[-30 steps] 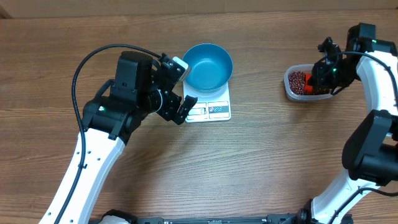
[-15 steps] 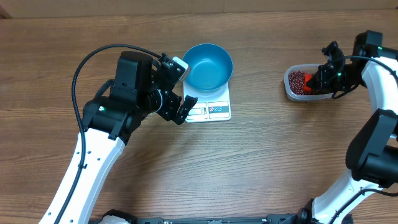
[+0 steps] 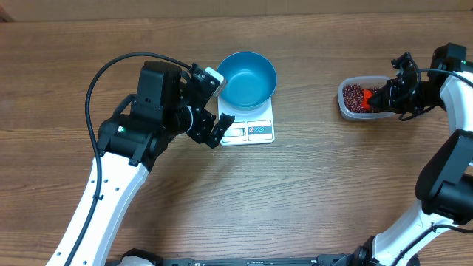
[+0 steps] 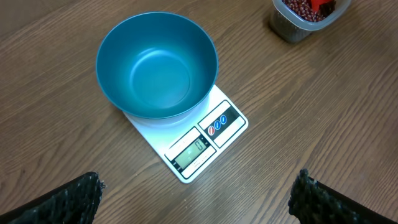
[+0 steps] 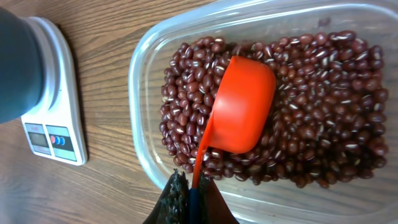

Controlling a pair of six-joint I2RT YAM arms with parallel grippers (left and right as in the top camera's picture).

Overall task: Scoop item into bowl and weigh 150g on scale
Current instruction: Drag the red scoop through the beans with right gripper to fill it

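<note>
Wide wooden counter (image 3: 310, 185), and both arms are over it. On the left side, the left tool (image 3: 219, 102) hangs just beside the weighing station with its fingers spread wide apart, gripping nothing; the wrist view looks down at a slant between them. Over on the far right, the right tool (image 5: 188, 202) is reaching into the tub, fingers pressed together and clamped on the thin handle of the scoop.

Centre stage: the blue bowl (image 3: 247, 77) sits on the back part of the white scale (image 3: 251, 130), overhanging its edges, with the display and buttons showing at the near edge. Well apart to the right stands the clear plastic tub (image 3: 344, 105).

Inside it, the orange scoop (image 5: 239, 112) lies with the rounded back of its cup facing the wrist camera, resting among the beans (image 5: 311, 143). The little maroon beans cover the tub's floor all around the cup.
</note>
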